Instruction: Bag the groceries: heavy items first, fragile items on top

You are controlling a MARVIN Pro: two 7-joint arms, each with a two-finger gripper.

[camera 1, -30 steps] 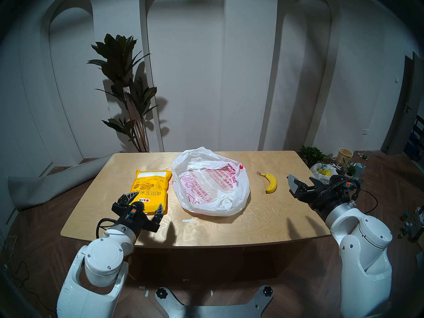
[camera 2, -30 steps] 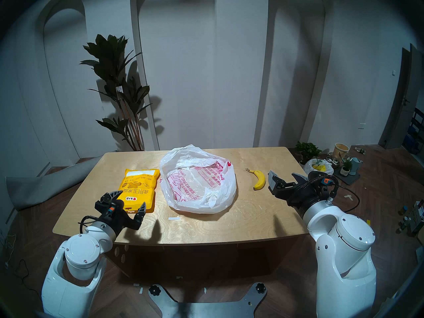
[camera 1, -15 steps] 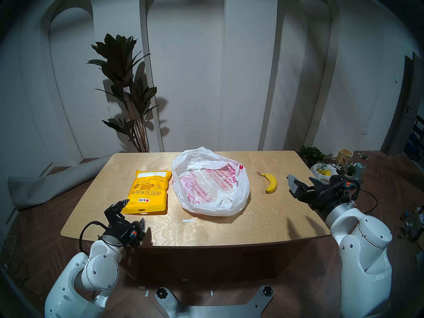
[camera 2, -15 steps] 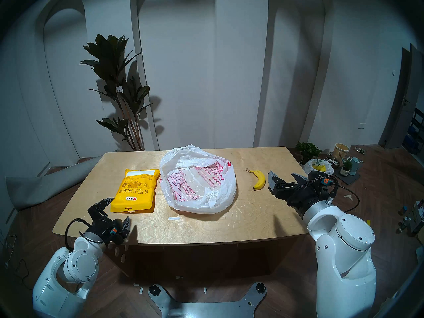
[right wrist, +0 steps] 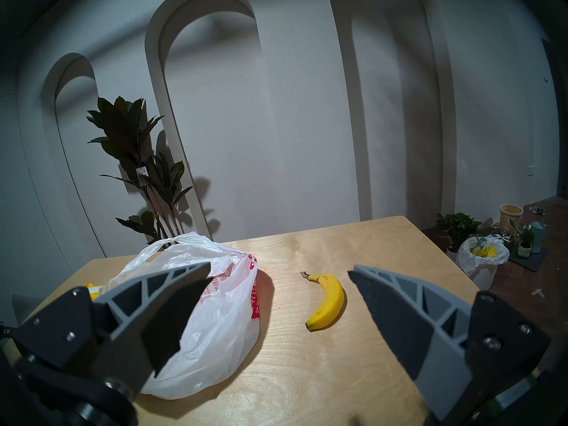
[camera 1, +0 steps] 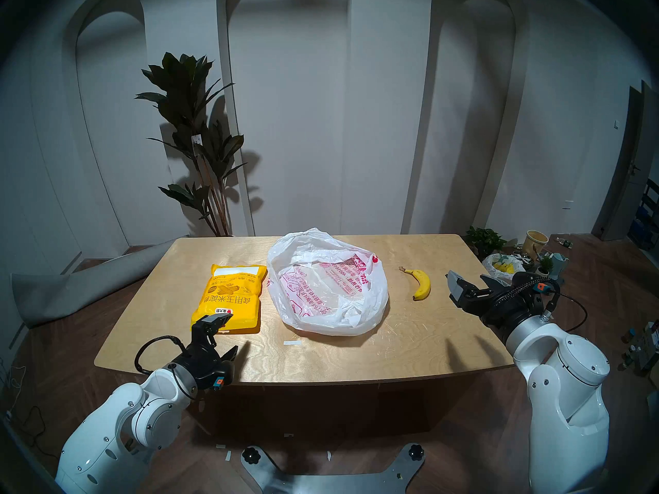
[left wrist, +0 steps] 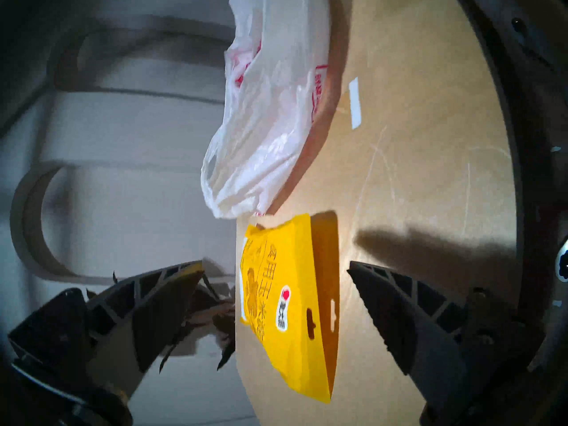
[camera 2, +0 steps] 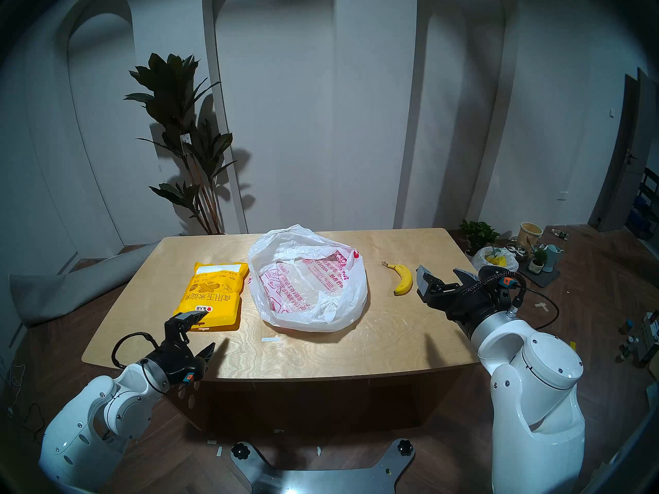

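The yellow pouch [camera 1: 231,297] lies flat on the table's left side, with the printed white bag [camera 1: 328,286] open and slumped beside it at the middle. The banana [camera 1: 422,284] lies to the bag's right. My left gripper [camera 1: 231,333] is open and turned on its side at the pouch's near edge. In the left wrist view the pouch [left wrist: 285,308] sits ahead between the fingers [left wrist: 153,293], untouched. My right gripper [camera 1: 469,281] is open and empty, just right of the banana [right wrist: 330,299].
A white tape strip [camera 1: 292,343] lies on the wooden table [camera 1: 356,358] in front of the bag. A tall plant [camera 1: 199,144] stands behind the table. A rolled grey mat [camera 1: 71,290] lies left. A small unprinted white bag [camera 1: 502,265] and pots sit on the floor, right.
My left gripper drew back from above the pouch toward the table's front edge, rolled onto its side, then came forward to the pouch's near edge. The right arm has not moved.
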